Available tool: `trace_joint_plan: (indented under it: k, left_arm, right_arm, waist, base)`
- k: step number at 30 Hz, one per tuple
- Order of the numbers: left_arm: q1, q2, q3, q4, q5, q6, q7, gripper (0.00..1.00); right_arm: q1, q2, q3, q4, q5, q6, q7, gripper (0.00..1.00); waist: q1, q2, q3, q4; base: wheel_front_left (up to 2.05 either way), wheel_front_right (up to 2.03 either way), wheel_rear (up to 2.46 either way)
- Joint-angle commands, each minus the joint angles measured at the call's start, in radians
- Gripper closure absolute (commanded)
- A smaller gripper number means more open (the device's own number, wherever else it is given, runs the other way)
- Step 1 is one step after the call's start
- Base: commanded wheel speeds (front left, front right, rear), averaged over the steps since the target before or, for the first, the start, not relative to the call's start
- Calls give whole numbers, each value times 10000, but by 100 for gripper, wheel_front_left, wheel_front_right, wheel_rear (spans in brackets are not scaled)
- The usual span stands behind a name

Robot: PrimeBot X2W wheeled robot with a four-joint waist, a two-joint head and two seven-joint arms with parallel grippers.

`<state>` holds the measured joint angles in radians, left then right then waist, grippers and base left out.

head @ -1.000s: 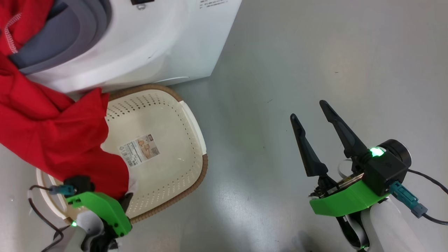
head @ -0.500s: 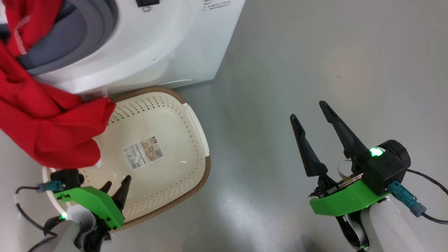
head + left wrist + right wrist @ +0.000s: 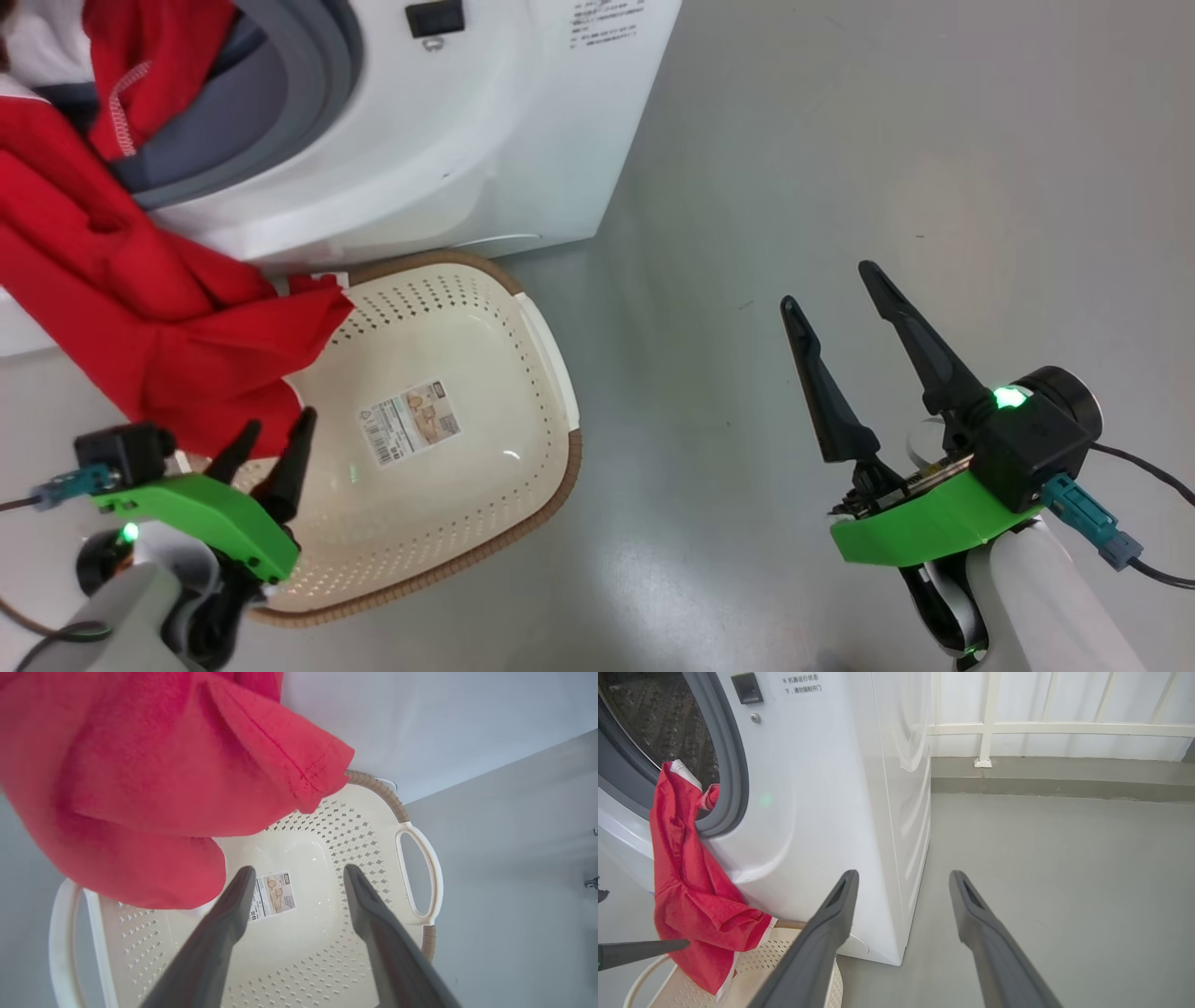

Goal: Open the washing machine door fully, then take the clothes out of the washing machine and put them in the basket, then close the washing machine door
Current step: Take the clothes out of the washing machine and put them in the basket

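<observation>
Left pincer [image 3: 280, 420] wide, empty, beside red garment [image 3: 140, 308] draped from washing machine [image 3: 467, 140] mouth over basket [image 3: 448, 317], parked below to catch it; right pincer [image 3: 830, 287] wide, idle.

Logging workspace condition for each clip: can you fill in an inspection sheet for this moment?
Surface: smooth grey floor.
Job's things: big white front-loading washing machine; bright red fabric garment draped out of its drum over the grey gasket, lower end hanging over the small cream perforated plastic basket.
Clutter: nothing seen.
Grippers: left gripper open above the basket, beside the garment, empty; right gripper open above the floor, empty.
Cables: black leads with teal plugs at both wrists.
Surroundings: white railing beyond a grey kerb.
</observation>
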<state>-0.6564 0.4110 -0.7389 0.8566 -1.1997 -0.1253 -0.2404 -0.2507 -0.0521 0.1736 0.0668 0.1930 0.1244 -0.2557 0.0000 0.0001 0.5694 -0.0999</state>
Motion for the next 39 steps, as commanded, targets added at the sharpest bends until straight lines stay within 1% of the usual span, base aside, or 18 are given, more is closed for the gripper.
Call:
trace_joint_plan:
  k: [1, 3, 5, 6, 10, 16, 21, 23, 30, 39]
  left_arm:
    - [236, 609, 432, -337, 35, -53, -167, 0]
    - [308, 789, 731, -637, 157, -53, -200, 0]
    - [399, 943, 1353, -1036, 476, -53, -207, 0]
    - [399, 943, 1353, -1036, 476, -53, -207, 0]
    - [877, 1016, 2720, -1980, 1399, -54, -211, 0]
    - [1765, 783, 4623, -3502, 2866, -40, -212, 0]
    - [2524, 530, 5823, -4861, 4069, 77, -213, 0]
    - [2824, 399, 6230, -5345, 4393, 88, -213, 0]
    - [3627, 131, 7401, -6486, 5448, 300, -213, 0]
    - [4487, -232, 8047, -7303, 5933, 537, -214, 0]
  right_arm:
    - [153, 19, 142, -200, 90, 63, -61, 0]
    - [182, 19, 93, -206, 81, 63, -61, 0]
    - [195, 19, 50, -211, 69, 63, -61, 0]
    - [195, 19, 50, -211, 69, 63, -61, 0]
    - [197, 19, 6, -208, 39, 63, -61, 0]
    - [191, 19, -32, -180, -10, 63, -61, 0]
    - [201, 19, -53, -161, -32, 63, -61, 0]
    - [203, 19, -65, -156, -38, 63, -61, 0]
    - [223, 19, -106, -113, -57, 63, -61, 0]
    - [300, 19, -158, -71, -74, 63, -61, 0]
  waist:
    - [0, -1, -62, 71]
    - [0, -1, -84, 122]
    - [0, -1, -94, 182]
    - [0, -1, -94, 182]
    - [0, -1, -122, 276]
    - [0, -1, -195, 388]
    - [0, -1, -250, 448]
    - [0, -1, -271, 468]
    - [0, -1, -399, 513]
    - [0, -1, -534, 588]
  base:
    - [0, 0, 0]
    - [0, 0, 0]
    - [0, 0, 0]
    - [0, 0, 0]
    - [0, 0, 0]
    - [0, 0, 0]
    - [0, 0, 0]
    - [0, 0, 0]
    - [0, 0, 0]
    - [0, 0, 0]
